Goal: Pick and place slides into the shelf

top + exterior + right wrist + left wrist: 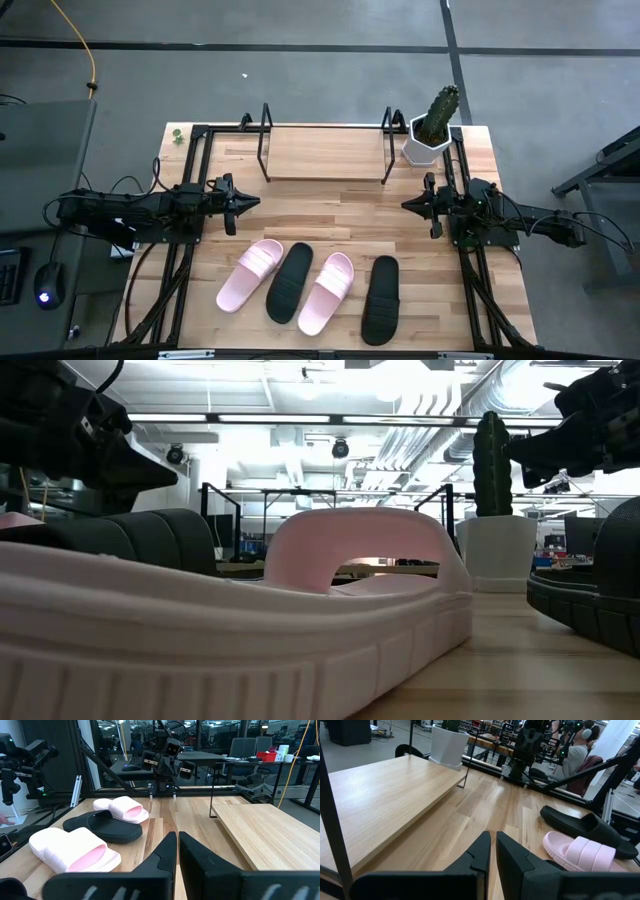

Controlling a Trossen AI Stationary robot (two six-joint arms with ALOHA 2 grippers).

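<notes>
Nothing is shelved yet: the two pale pink and two black wide-strap slide sandals lie in a row on the table, near the bare light wooden-board shelf with black wire ends, while the left gripper and right gripper hover empty, fingers nearly closed.

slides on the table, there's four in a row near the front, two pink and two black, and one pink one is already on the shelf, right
Not quite. The shelf has nothing on its board; the high view shows it bare. All four slides lie in a row on the table: pink slide, black slide, pink slide, black slide. The left gripper and right gripper are both shut and hold nothing.
</notes>
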